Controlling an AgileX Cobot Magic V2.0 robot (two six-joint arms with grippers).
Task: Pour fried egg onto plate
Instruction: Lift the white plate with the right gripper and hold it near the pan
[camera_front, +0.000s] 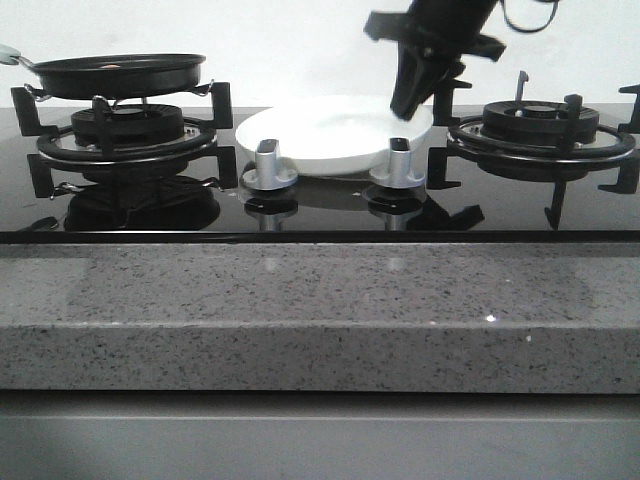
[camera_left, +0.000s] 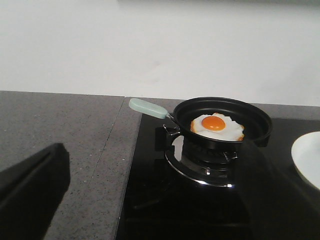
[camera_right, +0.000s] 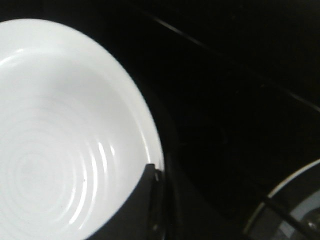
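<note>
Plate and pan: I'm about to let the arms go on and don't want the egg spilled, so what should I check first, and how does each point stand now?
1. Fried egg lies flat inside the frying pan: ok.
2. Pan sits on the left burner, its handle free: ok.
3. Plate is bare, ready for the egg: ok.
4. Right gripper is at the plate's rim; a firm grip: cannot tell.
5. Left gripper is open and away from the handle, pan not yet held: not ok.
</note>
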